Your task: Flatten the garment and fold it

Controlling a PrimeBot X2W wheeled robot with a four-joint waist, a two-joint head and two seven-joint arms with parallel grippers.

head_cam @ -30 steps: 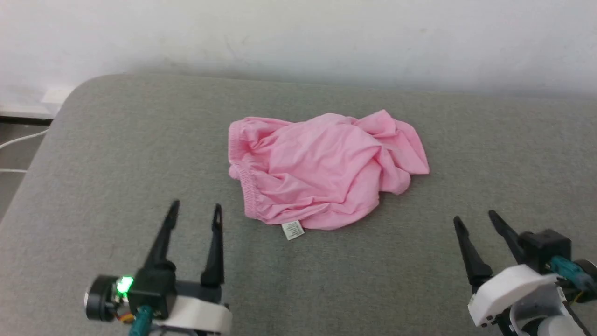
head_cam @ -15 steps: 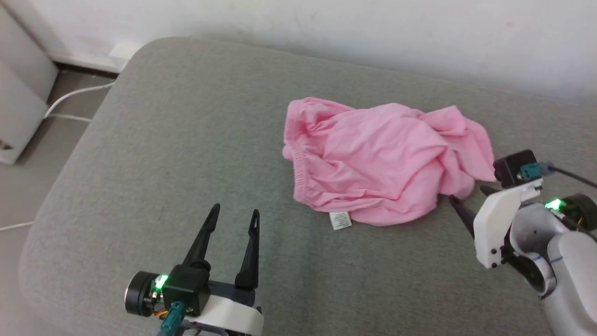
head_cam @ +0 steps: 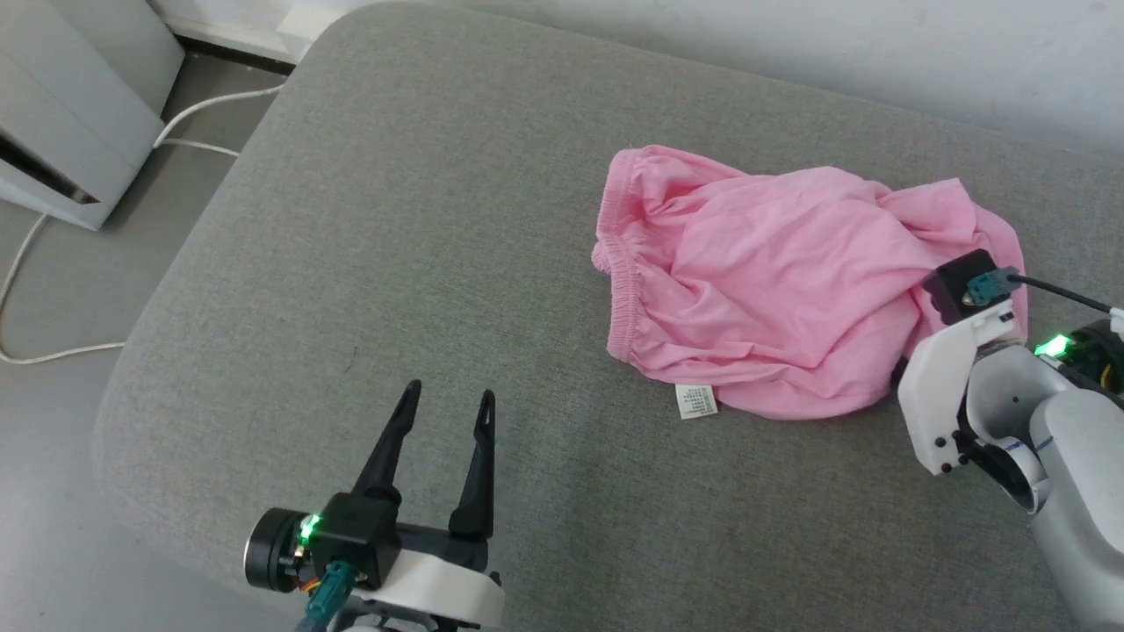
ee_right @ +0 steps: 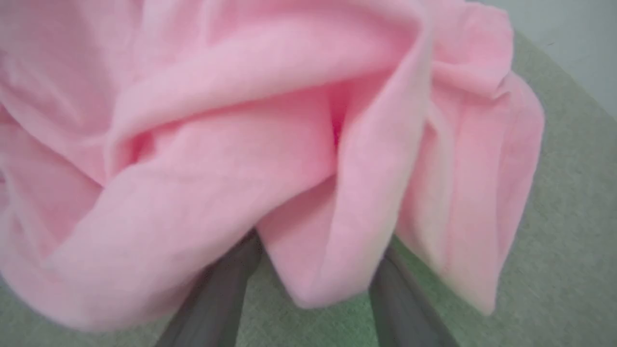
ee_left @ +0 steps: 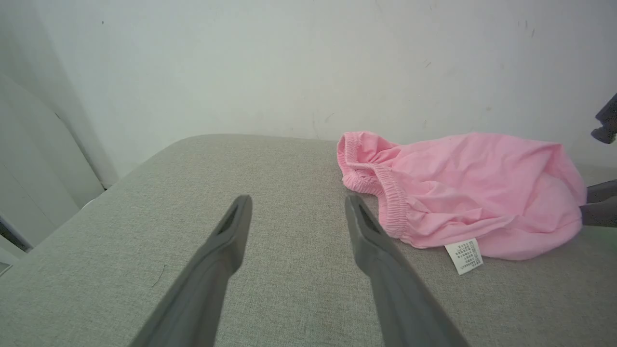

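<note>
Right gripper (head_cam: 909,364) at the garment (head_cam: 773,290); left gripper (head_cam: 450,405) idle.
Head view: the right arm had swung in from low right to the crumpled garment's right edge on the cushion (head_cam: 395,219), so flattening looked ready to start. The left hovered low, empty, spread wide. Left wrist view: waistband (ee_left: 388,202) near its fingers. Right wrist view: jaws apart, straddling a fold, not yet pinching.

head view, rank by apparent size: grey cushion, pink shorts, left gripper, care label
1. grey cushion, by far the largest.
2. pink shorts.
3. left gripper, smaller than the shorts even though it sits nearer the camera.
4. care label, smallest.
</note>
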